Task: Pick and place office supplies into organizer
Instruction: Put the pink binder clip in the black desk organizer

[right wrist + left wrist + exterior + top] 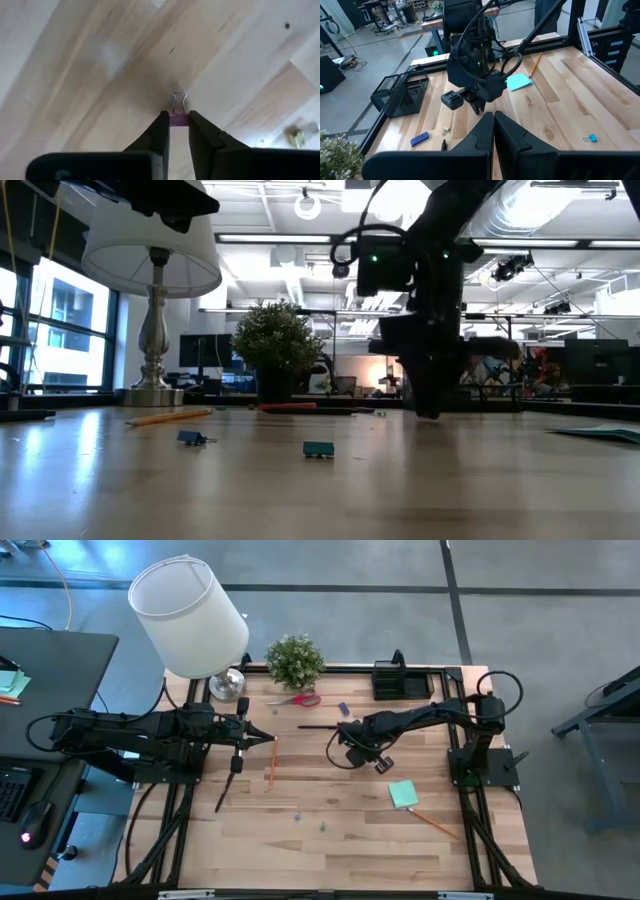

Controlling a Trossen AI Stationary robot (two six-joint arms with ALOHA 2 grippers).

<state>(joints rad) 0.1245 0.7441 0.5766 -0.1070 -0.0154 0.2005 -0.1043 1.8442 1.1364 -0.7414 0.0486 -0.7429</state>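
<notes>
Right gripper down at mid-bench, fingers pinched on small purple binder clip resting on the light wooden bench. Left gripper clenched empty, hovering at bench's left side. Black compartment organizer tray at far edge; bare wood around the clip.

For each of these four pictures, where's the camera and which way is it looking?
High: overhead, straight down; both arms, organizer.
Low: table height, level across; right arm comes down from above.
Left wrist: past the shut left claw toward the right arm.
Right wrist: down at the table; right claw around a pink binder clip.
Shared: high and left wrist show the mint sticky pad.
</notes>
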